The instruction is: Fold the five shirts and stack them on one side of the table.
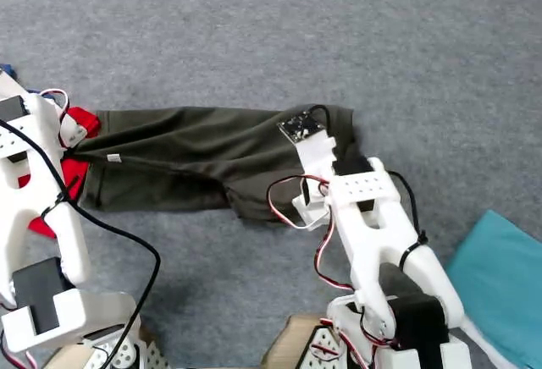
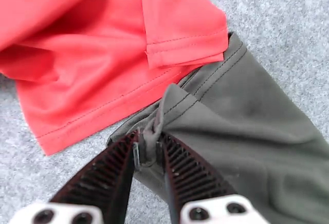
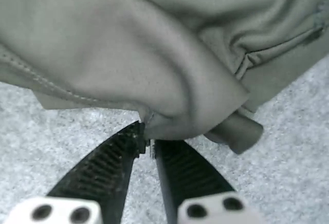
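Now, left end effector (image 2: 149,154): pinches olive shirt (image 2: 241,126), worktop's (image 1: 254,39) left edge
Right end effector (image 3: 148,144): pinches olive shirt

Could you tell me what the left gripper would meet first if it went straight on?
The left gripper is shut on a fold of the olive shirt; straight ahead it would probably run into more of the olive shirt, though depth is unclear.

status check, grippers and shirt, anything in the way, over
Both shut: left gripper on one end of olive shirt, right gripper on the other. Red shirt touching it at the left gripper's end.
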Controlling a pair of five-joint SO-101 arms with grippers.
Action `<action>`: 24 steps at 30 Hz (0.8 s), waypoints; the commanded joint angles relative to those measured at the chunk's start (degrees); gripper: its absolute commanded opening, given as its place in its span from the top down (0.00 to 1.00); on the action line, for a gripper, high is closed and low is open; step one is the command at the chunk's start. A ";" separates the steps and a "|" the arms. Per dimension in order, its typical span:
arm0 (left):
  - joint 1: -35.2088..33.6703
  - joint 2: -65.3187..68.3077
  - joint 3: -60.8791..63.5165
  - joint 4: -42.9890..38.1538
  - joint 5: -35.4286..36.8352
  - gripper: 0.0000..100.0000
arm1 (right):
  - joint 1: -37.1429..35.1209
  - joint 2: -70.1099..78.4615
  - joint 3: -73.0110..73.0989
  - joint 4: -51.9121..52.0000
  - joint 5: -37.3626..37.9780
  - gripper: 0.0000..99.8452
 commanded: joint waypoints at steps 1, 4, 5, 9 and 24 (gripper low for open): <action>-0.44 -0.22 -2.29 -0.88 -0.26 0.98 | 1.01 -0.22 -3.12 -0.62 -0.53 0.98; -0.44 -0.22 -2.55 -0.88 -0.26 0.98 | 1.36 -0.31 -4.70 0.18 -0.09 0.99; -0.44 -0.22 -2.64 -0.88 -0.26 0.98 | 2.15 -0.31 -5.58 0.97 0.18 1.00; -0.35 -0.66 -2.73 -0.88 -0.26 0.98 | 5.41 -3.74 -8.48 3.43 3.08 1.00; 0.97 -0.75 -21.19 9.14 -3.87 0.98 | 12.70 -19.65 -36.09 18.29 6.07 1.00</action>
